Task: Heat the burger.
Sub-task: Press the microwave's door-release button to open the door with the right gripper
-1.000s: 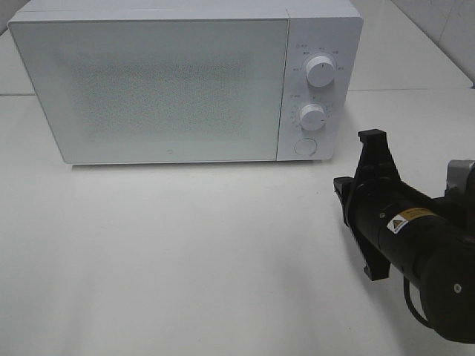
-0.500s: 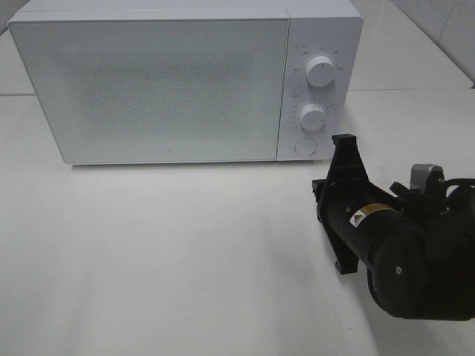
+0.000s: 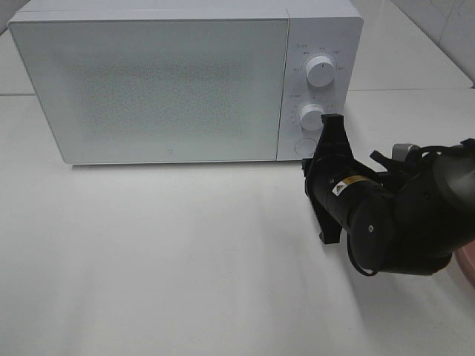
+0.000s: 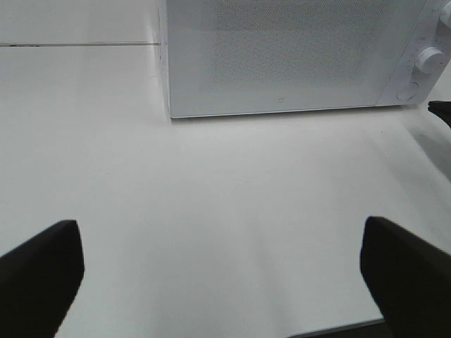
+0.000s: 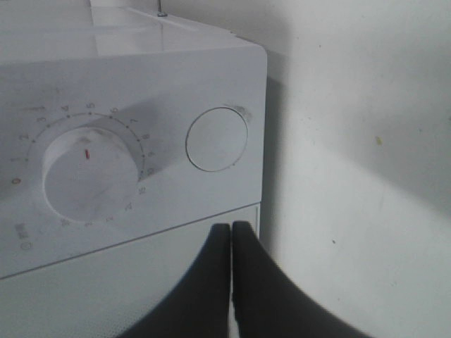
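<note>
Nearest the front, the left gripper [image 4: 218, 232] hangs over bare table [image 3: 185, 259] with its fingers spread wide and nothing between them. It's basically parked.

A bit further in, the right arm [image 3: 386, 222] reaches across toward the lower right corner of the microwave [image 3: 148, 81]. The right gripper [image 5: 230, 227] has its two fingers pressed flat together and holds nothing, so it's working as a poker. From the wrist view the tips sit close to the round button [image 5: 216, 139] but off to one side of it, and I can't see contact. Right next to that is the lower dial [image 5: 89, 176], with the upper dial [image 3: 320, 70] further up the panel.

The door [image 3: 148, 89] is shut, and it's frosted enough that I can't see inside.

The burger isn't in any view. There's a pinkish sliver [image 3: 469, 267] at the far right edge of the high camera (could be a plate, I honestly can't tell), and nothing more of it shows.

My read is that this is the very first step, getting the door open. The next move needs a small sideways correction to centre the closed tips on the button, then a straight push. If it drifts, it bumps the dial instead.
</note>
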You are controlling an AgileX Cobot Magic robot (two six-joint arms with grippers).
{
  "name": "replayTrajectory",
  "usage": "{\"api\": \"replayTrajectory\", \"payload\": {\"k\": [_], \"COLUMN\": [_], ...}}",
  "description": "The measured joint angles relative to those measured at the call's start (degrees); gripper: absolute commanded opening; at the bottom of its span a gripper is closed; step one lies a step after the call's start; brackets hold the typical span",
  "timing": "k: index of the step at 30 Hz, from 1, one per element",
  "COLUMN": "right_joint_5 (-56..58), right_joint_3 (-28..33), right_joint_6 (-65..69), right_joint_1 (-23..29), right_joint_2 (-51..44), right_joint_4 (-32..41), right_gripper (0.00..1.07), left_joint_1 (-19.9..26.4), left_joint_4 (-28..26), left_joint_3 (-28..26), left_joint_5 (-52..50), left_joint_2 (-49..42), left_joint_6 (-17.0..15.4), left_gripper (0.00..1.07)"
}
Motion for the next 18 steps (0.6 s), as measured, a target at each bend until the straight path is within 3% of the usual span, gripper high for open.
{"api": "replayTrajectory", "payload": {"k": [10, 18], "right_joint_5": [2.86, 3.72], "right_joint_3": [-3.84, -7.68], "right_joint_6": [-1.09, -0.34], "right_joint_1": [-4.64, -5.44], "right_joint_2": [1.95, 4.64], "right_joint_4": [-1.26, -1.38], "right_gripper": [0.0, 0.0], "left_joint_1": [0.0, 0.0], "left_joint_4": [0.0, 0.0], "left_joint_3": [0.0, 0.0], "left_joint_5": [0.0, 0.0], "left_joint_2": [0.0, 0.0], "left_joint_6": [0.0, 0.0], "left_gripper": [1.0, 1.0]}}
